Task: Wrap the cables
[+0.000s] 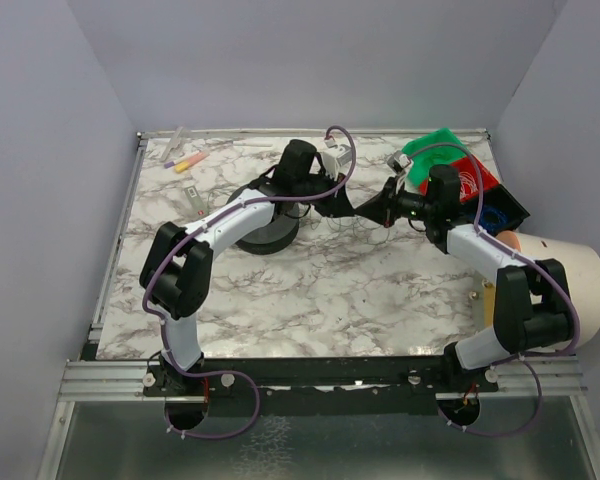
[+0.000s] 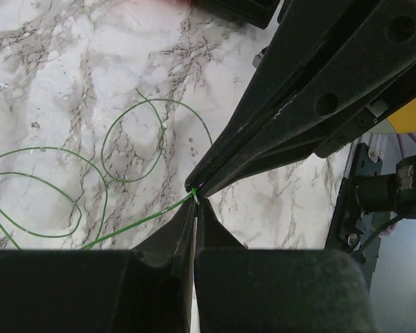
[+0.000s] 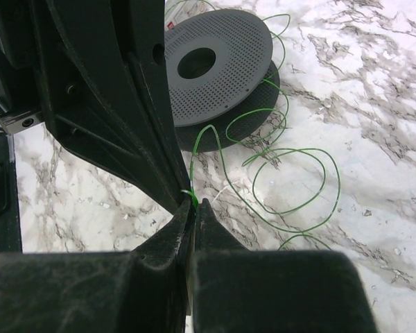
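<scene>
A: Left gripper [image 2: 195, 201] state?
B: Pinched shut on the green wire [image 2: 159, 211], tip to tip with the right gripper [image 3: 194, 202], which clamped it too. Loops lay beside the tips, near the spool [image 3: 243, 41].

marble-patterned table [image 1: 310, 290], white with grey veining, edged by a metal frame [image 1: 113, 265] on its left side; left of centre a round dark spool [image 1: 272, 238] lies flat, its perforated upper flange and centre hole shown in the right wrist view; thin green cables [image 3: 338, 182] lie in loose loops on the bare surface just beside the spool; far-left corner: a pink and a yellow marker [image 1: 187, 161] side by side; far-right corner: a green open bin touching a red open bin, a black tray [image 1: 510, 205] beside them at the right edge
</scene>
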